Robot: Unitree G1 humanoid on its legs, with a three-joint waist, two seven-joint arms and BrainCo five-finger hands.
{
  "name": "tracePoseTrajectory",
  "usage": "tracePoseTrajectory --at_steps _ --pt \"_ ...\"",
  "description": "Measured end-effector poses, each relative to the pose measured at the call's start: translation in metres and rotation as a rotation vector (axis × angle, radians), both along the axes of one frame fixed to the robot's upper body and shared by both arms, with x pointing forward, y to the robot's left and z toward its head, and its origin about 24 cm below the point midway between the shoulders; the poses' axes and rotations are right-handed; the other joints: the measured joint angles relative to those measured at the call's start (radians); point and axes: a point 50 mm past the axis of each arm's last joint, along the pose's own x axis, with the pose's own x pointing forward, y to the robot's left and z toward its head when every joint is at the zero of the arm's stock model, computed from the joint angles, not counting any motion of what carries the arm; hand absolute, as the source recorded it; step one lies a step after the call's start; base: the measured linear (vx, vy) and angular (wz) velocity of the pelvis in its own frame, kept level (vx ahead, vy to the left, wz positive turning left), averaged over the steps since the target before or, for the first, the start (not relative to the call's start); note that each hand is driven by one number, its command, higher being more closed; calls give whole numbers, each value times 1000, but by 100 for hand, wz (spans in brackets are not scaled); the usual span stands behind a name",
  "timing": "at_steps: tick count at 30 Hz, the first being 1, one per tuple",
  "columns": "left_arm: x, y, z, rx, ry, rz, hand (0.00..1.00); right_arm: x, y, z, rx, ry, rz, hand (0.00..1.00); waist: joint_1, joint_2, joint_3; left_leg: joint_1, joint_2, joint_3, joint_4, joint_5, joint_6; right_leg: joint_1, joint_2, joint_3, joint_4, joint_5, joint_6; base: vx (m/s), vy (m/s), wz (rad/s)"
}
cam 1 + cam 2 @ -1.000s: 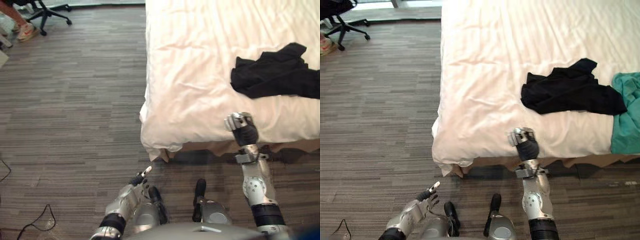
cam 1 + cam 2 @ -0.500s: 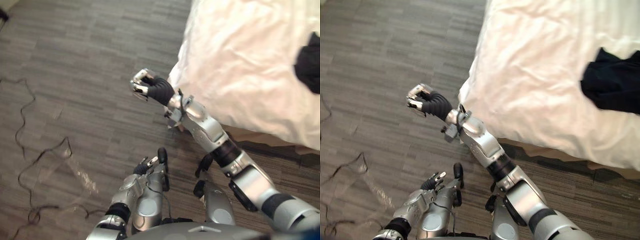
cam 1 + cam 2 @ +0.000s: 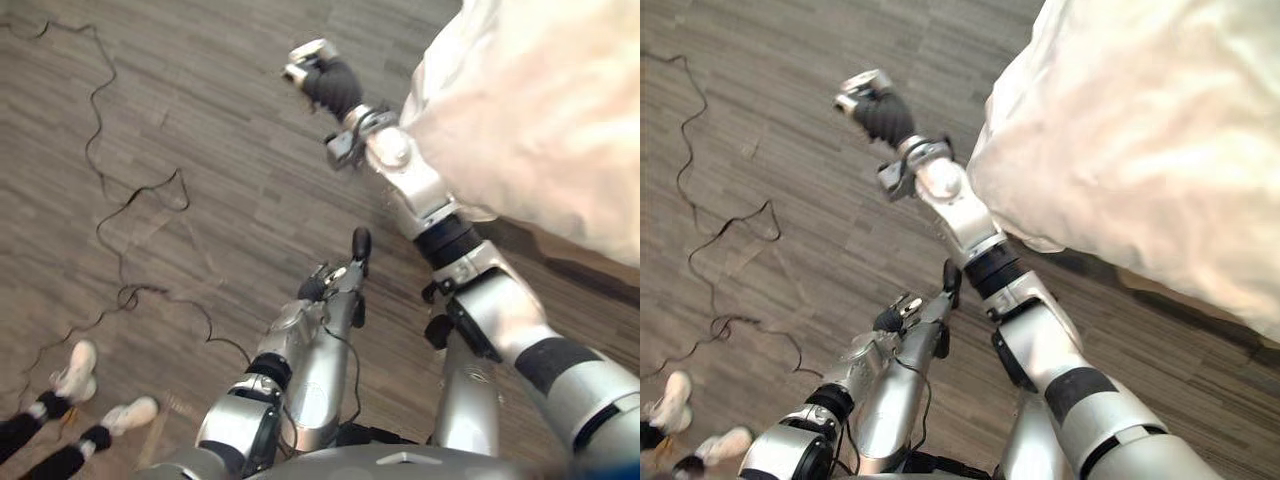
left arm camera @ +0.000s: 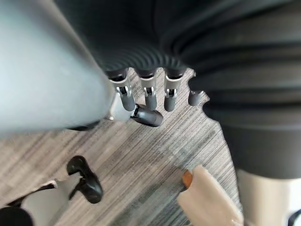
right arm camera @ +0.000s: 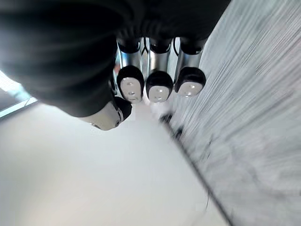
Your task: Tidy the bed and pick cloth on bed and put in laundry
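Note:
The bed's white duvet [image 3: 540, 110] takes up the upper right, its corner hanging over the wood-look floor [image 3: 200, 150]. My right hand [image 3: 322, 75] is held out over the floor just left of that corner, its fingers [image 5: 159, 85] curled into a fist that holds nothing. It touches neither the duvet nor the floor. My left hand [image 3: 318, 288] hangs low beside me, near the floor, with relaxed fingers [image 4: 149, 98] and nothing in it.
A person's feet in light shoes [image 3: 75, 368] stand at the lower left. Open floor stretches to the left of the bed. The duvet's white surface [image 5: 94, 179] lies close beside my right hand.
The camera has swung left and down, so the black cloth has left the picture and a person's shoes have come in. My right fist has moved away from the bed's edge, out over the floor.

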Motion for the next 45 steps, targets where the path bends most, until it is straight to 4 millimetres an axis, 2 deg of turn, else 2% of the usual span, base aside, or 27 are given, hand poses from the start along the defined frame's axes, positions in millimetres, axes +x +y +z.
tracePoseTrajectory --at_steps 3,5,6,8,9,11,12,14,16,17,19,21,22,24,25,26,30,33,35,36,37,40,42,43,45 --pt "12 -10 17 -47 -71 17 0 6 -21 13 47 -23 -113 100 -2 1 1 -53 11 2 1 14 -10 -67 -2 -2 42 -17 -13 -20 -19 0" --pt "25 -19 40 -96 -161 36 0 10 -38 27 104 -46 -178 100 -9 1 1 -91 28 19 14 25 -3 -120 -3 -1 75 -27 -28 -19 -40 -17" --pt "29 -20 47 -105 -186 38 0 10 -41 31 131 -50 -183 100 -15 1 1 -104 33 22 22 25 -3 -133 -3 -1 84 -29 -31 -20 -39 -14" --pt "41 -26 69 -131 -245 58 0 9 -49 42 266 -39 -164 100 -48 1 1 -143 50 27 47 21 -9 -170 4 -1 102 -38 -44 -19 -49 -10" --pt "43 -29 73 -136 -250 62 0 8 -46 43 275 -32 -142 100 -57 1 1 -150 57 35 54 17 -14 -175 7 0 104 -40 -47 -6 -49 -17" --pt "47 -34 80 -135 -247 65 0 4 -25 36 344 32 -29 100 -80 -1 3 -162 81 72 93 -1 -17 -186 14 11 118 -46 -56 1 -41 -18" --pt "47 -33 80 -135 -241 72 0 4 -23 32 359 50 -11 100 -85 -4 4 -163 88 84 106 -8 -16 -187 15 16 122 -48 -57 0 -34 -22" --pt "49 -30 81 -139 -217 105 0 6 -23 7 393 128 55 100 -92 -14 9 -163 114 128 165 -48 -10 -184 24 45 129 -49 -57 -2 -29 -33" --pt "50 -26 81 -148 -200 143 0 4 -14 -13 404 180 102 100 -116 -16 9 -160 126 142 200 -68 -1 -170 30 54 124 -47 -53 8 -7 -27" --pt "50 -21 78 -171 -157 185 0 1 -9 -46 408 252 146 100 -140 -32 8 -138 136 170 222 -90 4 -149 36 74 113 -39 -43 31 18 -36" --pt "50 -19 76 -174 -130 201 0 -6 -4 -85 421 345 169 100 -154 -53 8 -98 143 200 231 -118 2 -116 42 100 95 -31 -35 39 32 -42" --pt "49 -19 74 -201 -96 208 0 -20 -4 -153 448 532 147 100 -188 -81 5 -23 144 242 231 -149 6 -57 46 136 65 -20 -19 61 48 -41" --pt "48 -17 71 -201 -76 223 0 -25 -9 -169 464 560 124 100 -196 -85 4 -5 144 249 231 -156 7 -40 47 143 57 -18 -17 81 51 -40" --pt "42 -7 60 -189 -32 250 0 -40 -37 -217 480 661 16 100 -230 -112 2 63 141 289 226 -178 6 7 49 177 36 -8 -4 90 44 -40" --pt "40 -6 57 -186 -19 252 0 -45 -42 -228 479 687 -5 100 -236 -118 -1 80 140 297 221 -181 5 18 51 186 30 -6 -1 100 25 -34" --pt "37 -6 53 -174 -1 239 0 -57 -50 -250 481 744 -43 100 -249 -121 -3 118 137 307 207 -180 8 47 55 194 18 -4 2 87 5 -27" --pt "28 -16 38 -88 41 146 0 -99 -65 -313 461 943 -96 100 -255 -123 -6 279 106 329 104 -154 -14 159 65 220 -23 -4 4 128 -28 -23" --pt "21 -10 27 -11 69 114 0 -113 -85 -331 457 980 -150 100 -273 -125 -8 344 90 327 41 -130 -16 216 73 218 -64 2 13 67 -5 -2" --pt "5 3 7 47 116 90 0 -123 -118 -343 511 972 -259 100 -286 -125 -9 403 85 327 15 -127 -16 283 84 217 -105 10 24 85 27 -1" --pt "0 8 2 60 127 87 0 -126 -127 -345 527 967 -293 100 -290 -125 -9 418 85 327 13 -127 -16 303 87 217 -119 16 28 96 72 -4" --pt "-14 23 -13 87 175 102 0 -134 -151 -349 576 949 -383 100 -297 -127 -22 465 76 327 -2 -128 -17 363 98 218 -163 32 36 93 77 -2" --pt "-40 42 -34 115 269 127 0 -147 -183 -353 629 909 -480 100 -301 -128 -93 509 69 328 -25 -130 -20 425 113 219 -228 53 46 82 34 -3" --pt "-67 62 -53 131 367 149 0 -155 -201 -347 671 829 -493 100 -299 -129 -153 570 61 329 -54 -132 -23 498 122 219 -285 68 53 93 31 -3" --pt "-74 66 -56 129 388 159 0 -153 -204 -341 678 791 -481 100 -299 -130 -169 585 58 330 -61 -132 -24 516 124 219 -298 71 54 59 28 -7" --pt "-102 80 -69 133 462 171 0 -153 -203 -320 720 665 -403 100 -295 -133 -226 644 48 343 -92 -135 -28 575 129 226 -346 79 54 39 26 -14"
